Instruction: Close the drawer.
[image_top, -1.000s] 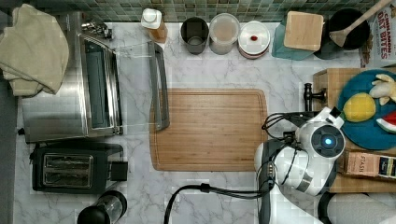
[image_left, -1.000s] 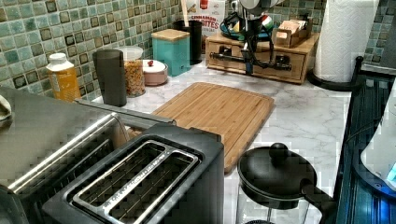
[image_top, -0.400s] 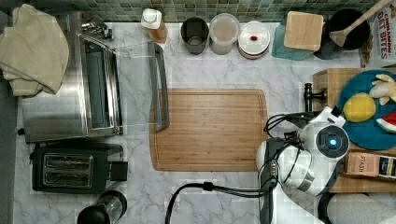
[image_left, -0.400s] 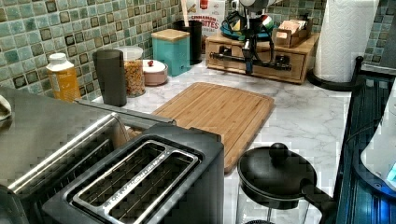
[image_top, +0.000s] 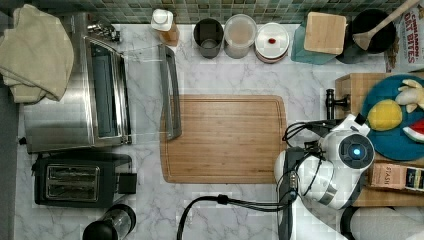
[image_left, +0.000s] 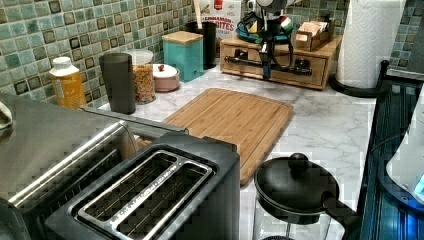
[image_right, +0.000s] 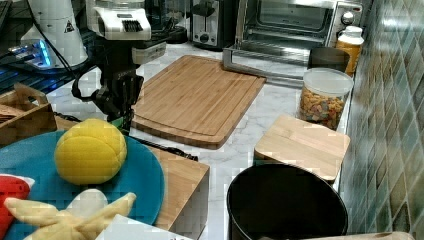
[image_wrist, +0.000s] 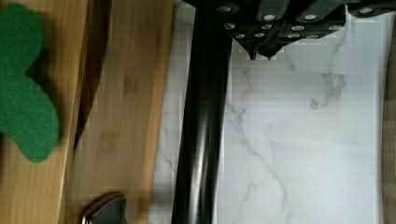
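The end effector (image_wrist: 261, 49) hung just beside the long black bar handle (image_wrist: 201, 116), its fingertips drawn together on nothing, the marble counter (image_wrist: 303, 140) showing beneath them. In the wrist view a narrow dark gap lay between the drawer (image_wrist: 126, 93) front panel and the wooden organiser box (image_wrist: 18, 196) behind it, so the drawer looked a little way out and not yet home.

In the left view the drawer (image_left: 280, 67) sat at the base of the organiser, beyond the bamboo cutting board (image_left: 235, 120), with the end effector (image_left: 266, 65) standing in front of the handle (image_left: 265, 64).

In the top view the handle (image_top: 330, 102) stood just off the organiser's edge, partly under the arm.

As a judgement, the drawer should handle as a light, stiff wooden box sliding on wood, with some friction and a chance of jamming if pushed off-centre. No grip seemed needed: the closed fingers could press flat on the rigid metal bar near its middle, between the two posts, or on the front panel. The smooth round bar could let the fingers slide off, so a square, level push would suit best.
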